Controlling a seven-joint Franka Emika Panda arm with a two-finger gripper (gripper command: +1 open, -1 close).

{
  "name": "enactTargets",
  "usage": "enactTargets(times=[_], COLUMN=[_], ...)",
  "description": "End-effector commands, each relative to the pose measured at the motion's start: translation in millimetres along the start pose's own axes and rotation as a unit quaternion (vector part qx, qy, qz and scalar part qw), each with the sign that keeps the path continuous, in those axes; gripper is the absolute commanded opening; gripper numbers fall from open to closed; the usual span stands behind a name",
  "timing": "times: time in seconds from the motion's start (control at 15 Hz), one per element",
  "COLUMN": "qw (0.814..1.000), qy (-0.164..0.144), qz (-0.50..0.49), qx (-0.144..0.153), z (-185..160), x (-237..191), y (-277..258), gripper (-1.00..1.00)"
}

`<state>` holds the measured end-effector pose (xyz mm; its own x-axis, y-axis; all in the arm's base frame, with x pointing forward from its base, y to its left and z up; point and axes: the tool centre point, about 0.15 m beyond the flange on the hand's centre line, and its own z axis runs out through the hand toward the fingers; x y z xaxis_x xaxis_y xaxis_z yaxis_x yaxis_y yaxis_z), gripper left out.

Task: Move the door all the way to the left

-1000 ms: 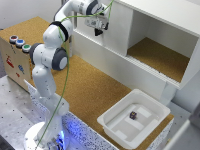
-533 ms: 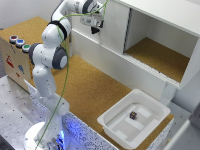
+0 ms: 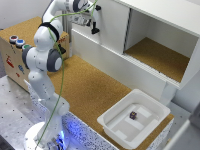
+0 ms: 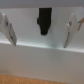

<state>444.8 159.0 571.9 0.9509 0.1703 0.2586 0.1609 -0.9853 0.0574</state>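
Note:
The door [image 3: 111, 27] is a flat white panel covering the half of the cabinet [image 3: 165, 17] toward the exterior view's left. Its small black handle [image 3: 95, 28] sits near the panel's left part. My gripper [image 3: 92, 21] is right at the handle, high on the door face. In the wrist view the gripper [image 4: 40, 29] is open. Its pale fingers [image 4: 7, 27] stand on either side of the black handle [image 4: 44, 21] without touching it. The white door face [image 4: 42, 57] fills the view behind them.
The cabinet's right half is open, showing a cork floor [image 3: 157, 55]. A shallow white tray [image 3: 112, 122] with a small dark object [image 3: 133, 115] stands on the cork tabletop [image 3: 92, 90]. A wooden box with coloured buttons [image 3: 15, 42] is at the exterior view's left.
My gripper has shifted slightly toward the exterior view's left along the door face. The door's right edge has shifted slightly left.

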Motion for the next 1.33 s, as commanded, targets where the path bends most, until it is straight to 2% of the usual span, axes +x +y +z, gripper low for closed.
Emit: enactTargets(times=[0.0, 0.13, 0.27, 0.47, 1.27], qw=[0.999, 0.997, 0.996, 0.996, 0.996], qy=[-0.005, -0.027, -0.048, -0.05, -0.05], qz=[0.008, -0.002, -0.012, -0.015, -0.015], qx=[0.053, 0.071, 0.072, 0.07, 0.07], z=[29, 31, 36, 34, 34], x=[-53, -79, -107, -136, -136], y=[4, -2, -4, 0, 0], gripper=[1.0, 1.0, 1.0, 1.0, 1.0])
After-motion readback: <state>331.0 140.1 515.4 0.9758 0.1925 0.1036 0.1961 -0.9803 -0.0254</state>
